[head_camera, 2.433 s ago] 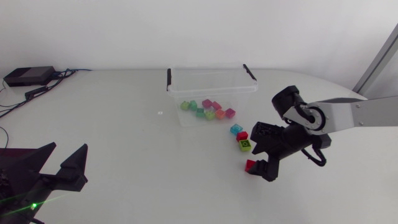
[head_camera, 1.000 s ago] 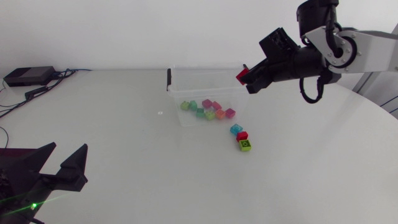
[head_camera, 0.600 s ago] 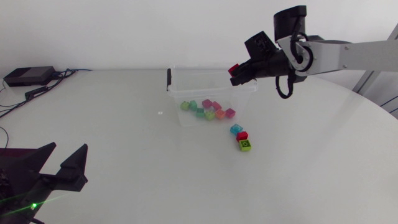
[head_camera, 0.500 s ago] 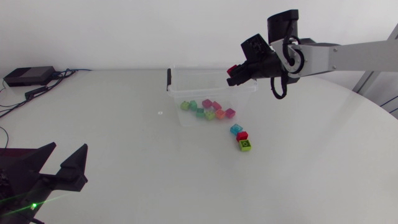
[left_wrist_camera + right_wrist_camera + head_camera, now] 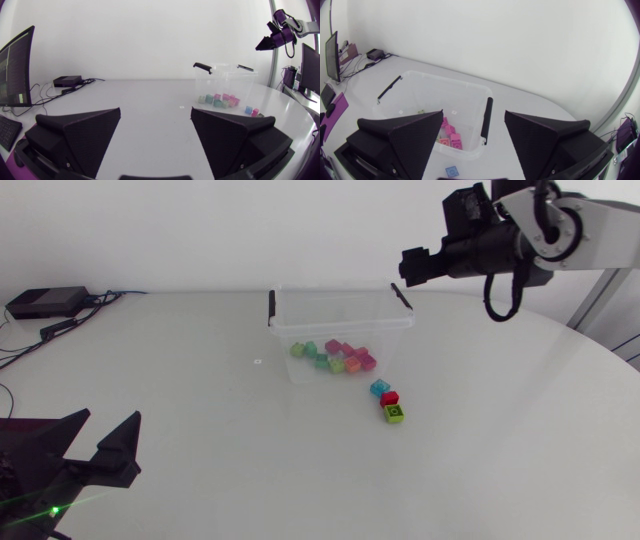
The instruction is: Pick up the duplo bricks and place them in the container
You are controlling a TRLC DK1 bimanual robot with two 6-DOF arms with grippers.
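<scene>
White table: our right gripper [image 5: 408, 266] hangs wide open and empty above the right end of the clear container [image 5: 340, 328]. Bricks [image 5: 335, 356] lie inside; three loose bricks [image 5: 388, 402] sit just beside it. Our left gripper [image 5: 110, 418] rests open, well apart.

No text, number or brand can be read anywhere. The green brick [image 5: 395, 415], near and right of the container [image 5: 340, 326], bears a dark round mark, too small to make out.
</scene>
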